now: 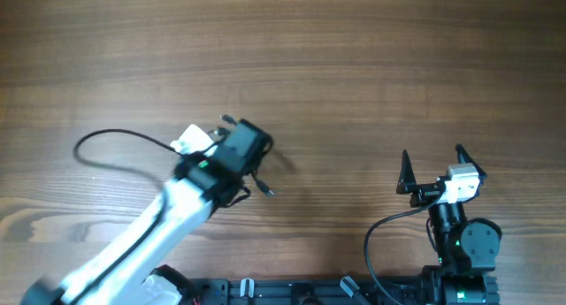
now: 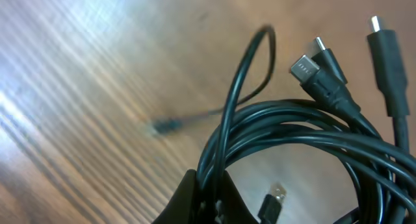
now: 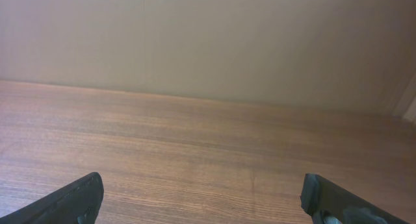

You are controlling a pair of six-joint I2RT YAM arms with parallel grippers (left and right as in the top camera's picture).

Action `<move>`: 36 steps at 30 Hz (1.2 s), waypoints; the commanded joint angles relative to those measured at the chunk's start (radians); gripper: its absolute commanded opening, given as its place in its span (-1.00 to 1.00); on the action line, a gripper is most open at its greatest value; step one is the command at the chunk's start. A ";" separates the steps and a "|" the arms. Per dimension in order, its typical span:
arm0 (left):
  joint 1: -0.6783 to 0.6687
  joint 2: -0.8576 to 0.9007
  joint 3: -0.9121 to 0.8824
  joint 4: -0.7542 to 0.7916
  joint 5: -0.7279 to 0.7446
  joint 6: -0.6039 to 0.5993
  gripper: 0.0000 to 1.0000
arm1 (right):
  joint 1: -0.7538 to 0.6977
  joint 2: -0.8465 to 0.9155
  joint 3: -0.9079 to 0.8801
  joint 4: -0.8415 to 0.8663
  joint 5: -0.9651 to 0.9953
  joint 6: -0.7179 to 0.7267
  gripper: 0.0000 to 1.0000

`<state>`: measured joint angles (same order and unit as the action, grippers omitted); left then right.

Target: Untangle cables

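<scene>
We found the left gripper (image 1: 251, 148) out over the middle of the brown wood-grain worktop (image 1: 354, 66), at the end of its white arm reaching in from the near left corner. Its jaws were closed tight, and in the left wrist view a couple of strands of the thin black cables (image 2: 292, 123) ran down between the dark fingertips (image 2: 195, 188), so we took them as pinched there. The rest of the bundle lay in loose overlapping loops just past the left gripper (image 2: 208, 193), with three silver-tipped black plugs (image 2: 312, 65) pointing away at the upper right and a smaller plug end near the fingers.

From overhead, the left wrist camera's own lead swept out to the left in a wide open loop above the worktop, and a short plug end stuck out to the right of the gripper.

The right gripper (image 1: 433, 168) sat well apart, near the right front edge, its jaws spread wide and holding nothing. In its own wrist view the right gripper (image 3: 208, 204) showed only bare wood between the fingers.
</scene>
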<state>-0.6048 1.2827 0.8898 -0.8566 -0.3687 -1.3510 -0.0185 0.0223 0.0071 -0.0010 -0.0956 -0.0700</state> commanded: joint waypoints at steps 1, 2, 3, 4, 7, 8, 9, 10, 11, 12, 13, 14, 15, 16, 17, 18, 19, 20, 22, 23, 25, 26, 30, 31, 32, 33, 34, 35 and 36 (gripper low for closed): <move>0.027 -0.154 0.022 0.008 -0.002 0.196 -0.92 | -0.002 -0.003 -0.001 0.009 -0.037 0.023 1.00; 0.031 -0.182 0.022 0.013 -0.002 0.231 -0.92 | -0.002 -0.003 -0.001 0.014 -0.074 0.068 1.00; 0.035 -0.229 0.022 0.032 -0.003 0.308 -0.92 | -0.002 -0.003 -0.001 0.019 -0.160 0.239 0.99; 0.036 -0.253 0.022 0.052 -0.003 0.354 -0.92 | -0.002 -0.003 -0.001 0.023 -0.228 0.449 1.00; 0.036 -0.292 0.022 0.119 -0.002 0.453 -0.92 | -0.002 0.015 -0.001 0.031 -0.376 1.085 1.00; 0.036 -0.296 0.022 0.139 -0.002 0.480 -0.92 | -0.002 0.021 -0.001 0.031 -0.360 1.188 0.99; 0.035 -0.296 0.022 0.148 -0.002 0.486 -0.92 | -0.002 0.026 -0.001 0.032 -0.340 1.265 0.99; 0.036 -0.296 0.022 0.158 -0.002 0.484 -0.92 | -0.002 0.031 -0.001 0.032 -0.304 1.318 1.00; 0.035 -0.295 0.022 0.163 0.006 0.484 -0.92 | -0.002 0.037 -0.001 0.035 -0.273 1.296 1.00; 0.036 -0.294 0.022 0.168 0.016 0.484 -0.92 | -0.002 0.041 -0.001 0.044 -0.270 1.214 1.00; 0.036 -0.294 0.022 0.173 0.025 0.485 -0.92 | -0.002 0.042 0.000 0.053 -0.291 1.131 0.99; 0.036 -0.294 0.022 0.178 0.030 0.484 -0.92 | -0.002 0.042 0.003 0.056 -0.327 1.041 0.99; 0.036 -0.294 0.022 0.182 0.032 0.484 -0.92 | -0.002 0.043 0.012 0.051 -0.356 0.989 1.00; 0.036 -0.294 0.022 0.184 0.032 0.484 -0.92 | -0.002 0.047 0.022 0.051 -0.367 0.969 0.99; 0.036 -0.294 0.022 0.188 0.032 0.484 -0.92 | -0.002 0.057 0.040 0.050 -0.367 0.953 0.99; 0.036 -0.294 0.022 0.192 0.032 0.484 -0.92 | -0.002 0.071 0.058 0.048 -0.366 0.932 0.99; 0.036 -0.294 0.022 0.196 0.032 0.484 -0.92 | -0.002 0.089 0.079 0.045 -0.367 0.904 0.99; 0.036 -0.294 0.022 0.199 0.032 0.484 -0.92 | -0.002 0.113 0.107 0.034 -0.367 0.876 0.99; 0.036 -0.294 0.022 0.206 0.032 0.484 -0.89 | -0.002 0.178 0.178 -0.018 -0.367 0.815 0.99; 0.036 -0.294 0.022 0.211 0.032 0.484 -0.86 | -0.002 0.217 0.218 -0.054 -0.367 0.777 0.99; 0.036 -0.294 0.022 0.222 0.043 0.480 -0.86 | -0.002 0.320 0.326 -0.151 -0.371 0.684 0.99; 0.036 -0.294 0.022 0.229 0.051 0.479 -0.88 | -0.002 0.365 0.375 -0.194 -0.372 0.649 0.99; 0.036 -0.294 0.022 0.256 0.073 0.417 -0.91 | -0.002 0.571 0.587 -0.317 -0.507 0.544 0.99; 0.041 -0.294 0.022 0.258 0.083 0.350 -0.92 | -0.002 0.645 0.615 -0.204 -0.710 0.586 0.99; 0.050 -0.294 0.022 0.260 0.113 0.318 -0.92 | -0.001 0.684 0.615 -0.121 -0.813 0.645 0.99; 0.058 -0.294 0.022 0.263 0.138 0.316 -0.92 | 0.000 0.712 0.615 -0.066 -0.872 0.678 0.99; 0.066 -0.294 0.022 0.267 0.165 0.318 -0.92 | 0.005 0.749 0.615 -0.006 -0.942 0.677 0.94; 0.079 -0.292 0.022 0.268 0.201 0.318 -0.92 | 0.013 0.778 0.615 0.027 -0.979 0.670 0.89; 0.090 -0.290 0.022 0.270 0.234 0.318 -0.92 | 0.029 0.814 0.615 0.053 -0.999 0.671 0.86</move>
<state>-0.5476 0.9958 0.8970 -0.5983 -0.2470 -0.9852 -0.0181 0.7547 0.6060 -0.0036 -0.8383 0.5777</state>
